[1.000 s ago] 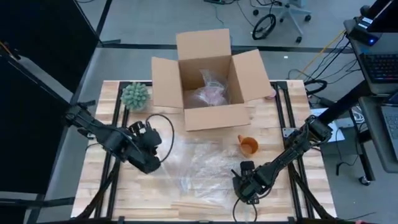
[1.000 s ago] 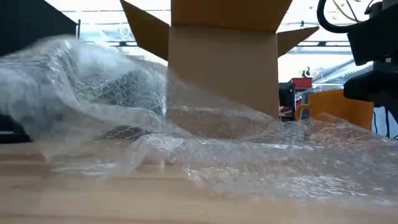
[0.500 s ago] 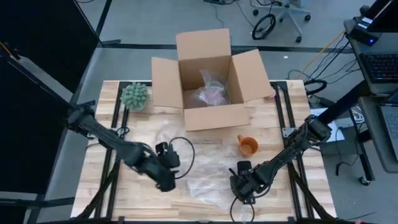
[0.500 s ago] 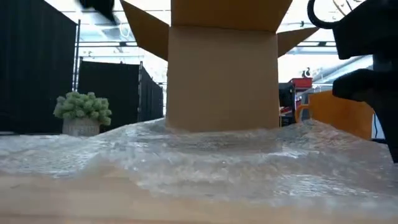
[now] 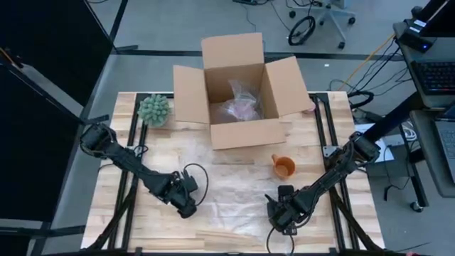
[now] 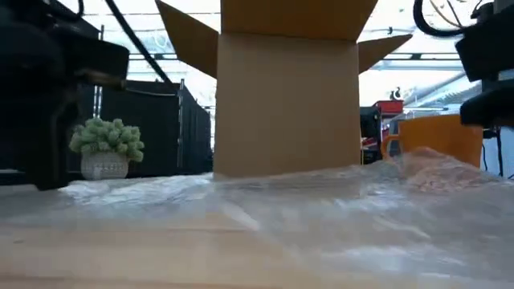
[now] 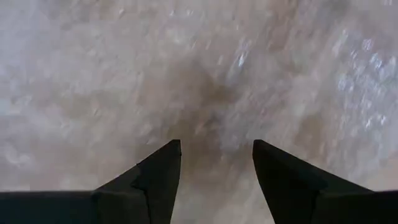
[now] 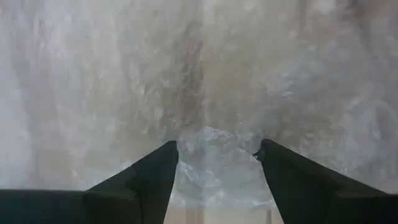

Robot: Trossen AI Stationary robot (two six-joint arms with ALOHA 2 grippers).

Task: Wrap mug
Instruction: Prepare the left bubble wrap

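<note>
- Lying beside the bubble wrap [image 5: 234, 188], the mug [image 5: 284, 167] sits nearer the right gripper [image 5: 279, 211].
- Both the right and the left gripper [image 5: 186, 199] are spread wide, holding nothing.

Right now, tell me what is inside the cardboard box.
The open cardboard box holds a crumpled clear plastic bundle with something pinkish showing through it. What the wrap covers, and anything beneath it, cannot be made out.

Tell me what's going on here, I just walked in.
Two robot arms are spreading a sheet of bubble wrap flat on the table. The left gripper and right gripper sit open at its near edge. The orange mug stands unwrapped beside the open cardboard box.
</note>
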